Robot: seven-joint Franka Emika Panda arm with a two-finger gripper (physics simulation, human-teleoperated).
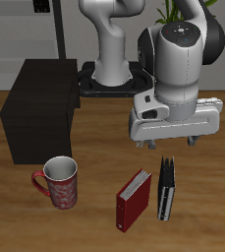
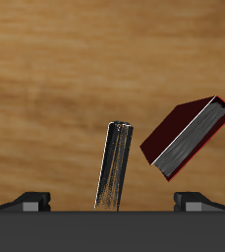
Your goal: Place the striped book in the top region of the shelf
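Note:
The striped book (image 1: 166, 187) stands upright on the table near the front edge, thin, with a dark spine and black-and-white cover. In the wrist view the striped book (image 2: 116, 167) shows edge-on, midway between my fingertips (image 2: 30, 202). My gripper (image 1: 170, 148) hangs open just above the book and holds nothing; in the wrist view the gripper (image 2: 112, 203) is apart from the book. The shelf (image 1: 40, 110) is a large, very dark boxy unit standing farther back on the table, well away from the gripper.
A dark-red book (image 1: 134, 200) stands tilted right beside the striped book, and also shows in the wrist view (image 2: 188, 138). A red patterned mug (image 1: 60, 182) stands in front of the shelf. The robot's base (image 1: 112, 79) is at the table's back.

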